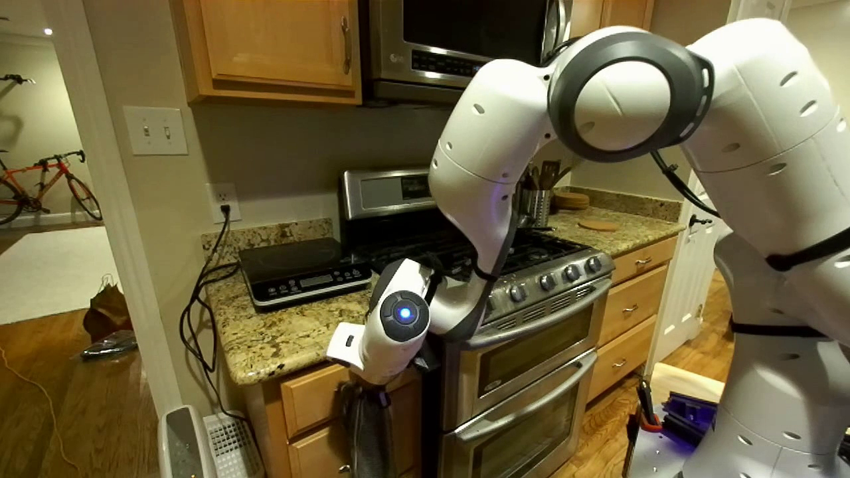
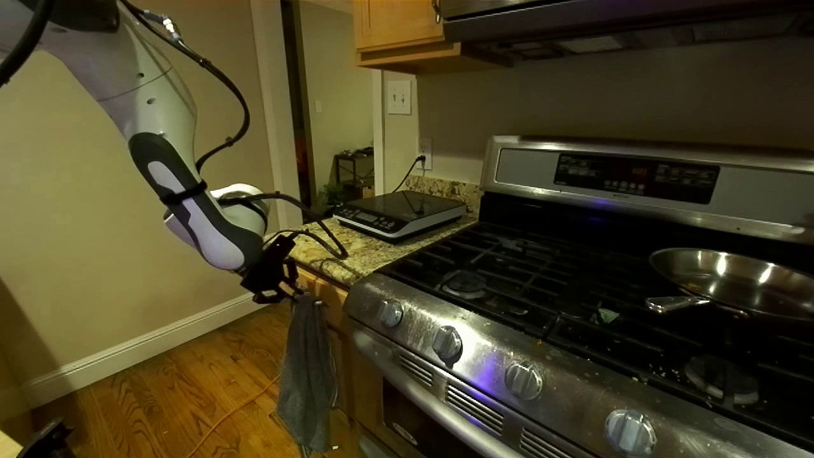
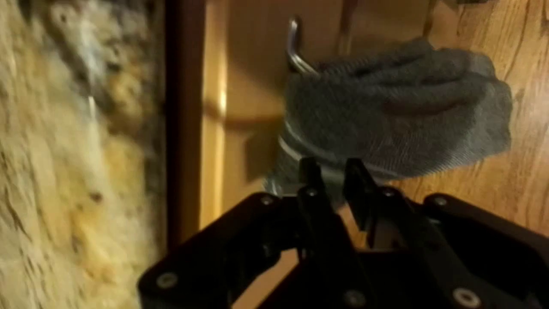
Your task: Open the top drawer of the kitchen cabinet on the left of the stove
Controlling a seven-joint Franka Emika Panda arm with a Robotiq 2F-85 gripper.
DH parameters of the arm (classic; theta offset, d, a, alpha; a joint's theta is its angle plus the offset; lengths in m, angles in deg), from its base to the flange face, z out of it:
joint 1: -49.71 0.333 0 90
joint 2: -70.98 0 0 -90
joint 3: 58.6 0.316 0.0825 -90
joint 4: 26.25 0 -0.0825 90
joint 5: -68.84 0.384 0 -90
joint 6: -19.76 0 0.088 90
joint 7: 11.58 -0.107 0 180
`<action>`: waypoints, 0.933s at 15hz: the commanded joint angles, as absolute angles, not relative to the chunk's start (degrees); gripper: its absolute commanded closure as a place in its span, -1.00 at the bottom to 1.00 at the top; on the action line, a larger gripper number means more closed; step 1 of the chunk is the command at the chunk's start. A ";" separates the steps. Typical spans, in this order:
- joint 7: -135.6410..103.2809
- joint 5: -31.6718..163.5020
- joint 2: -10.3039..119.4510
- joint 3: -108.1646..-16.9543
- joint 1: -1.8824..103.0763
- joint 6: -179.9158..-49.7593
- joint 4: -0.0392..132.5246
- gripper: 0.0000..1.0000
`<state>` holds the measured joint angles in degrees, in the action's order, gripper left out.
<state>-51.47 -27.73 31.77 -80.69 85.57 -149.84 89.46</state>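
Note:
The top drawer (image 1: 307,399) is a light-oak front under the granite top of the kitchen cabinet (image 1: 285,340); it looks flush in an exterior view. Its curved metal handle (image 3: 294,48) shows in the wrist view, partly covered by a grey towel (image 3: 377,107) hanging over it. The towel also shows in both exterior views (image 1: 372,431) (image 2: 308,375). My gripper (image 3: 332,171) is partly open, its fingertips apart in front of the towel near its fold; contact is unclear. In an exterior view the gripper (image 2: 294,287) is at the towel's top. The stove (image 2: 486,346) stands beside the cabinet.
A black induction cooktop (image 1: 302,272) sits on the granite, its cord (image 1: 199,325) hanging down the side. A white appliance (image 1: 186,441) stands on the floor by the cabinet. The oven handle (image 1: 538,315) juts out beside the arm. A pan (image 2: 731,280) sits on the stove.

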 commanded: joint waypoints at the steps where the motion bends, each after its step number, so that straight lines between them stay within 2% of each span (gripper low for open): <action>1: -58.98 -37.49 38.58 -78.22 88.29 -154.25 95.88 0.83; 2: -60.27 -38.43 39.08 -77.44 88.29 -154.35 96.09 0.94; 3: -57.11 -34.97 35.17 -77.89 87.56 -153.69 92.59 0.81; 5: -58.23 -35.82 36.28 -76.90 88.47 -153.69 93.55 0.92; 7: -58.25 -35.88 36.36 -76.93 88.47 -153.69 93.72 0.93; 8: -57.18 -34.80 36.00 -77.50 88.36 -153.48 93.70 0.43; 10: -55.82 -33.50 34.80 -78.16 87.74 -153.78 92.93 0.31; 14: -54.56 -32.62 33.23 -80.10 87.03 -152.28 91.83 -0.20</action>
<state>-56.64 -33.89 33.96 -78.64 87.64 -153.30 92.52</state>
